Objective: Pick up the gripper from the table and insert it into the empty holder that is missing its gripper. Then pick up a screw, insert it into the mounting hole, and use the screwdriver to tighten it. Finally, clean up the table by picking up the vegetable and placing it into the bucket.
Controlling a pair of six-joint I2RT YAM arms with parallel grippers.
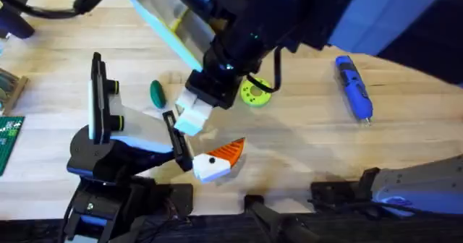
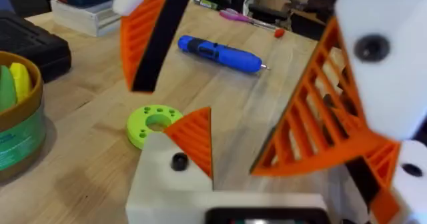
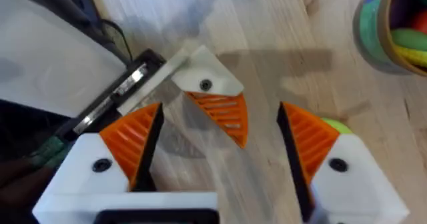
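Gripper sits in the holder; I see my right gripper spread around it, left gripper apart.

The orange ribbed gripper sits against the white holder, its point sticking out past the block. 1 dark round hole shows in the holder right beside the wedge. Both are low over the table, near its front middle.

The blue screwdriver lies flat on the table's right side, well apart from the holder, metal tip toward the front.

The dark green oval vegetable lies on the bare wood, left of the middle.

The bucket stands upright, gold rim above a green band, with yellow and green pieces inside.
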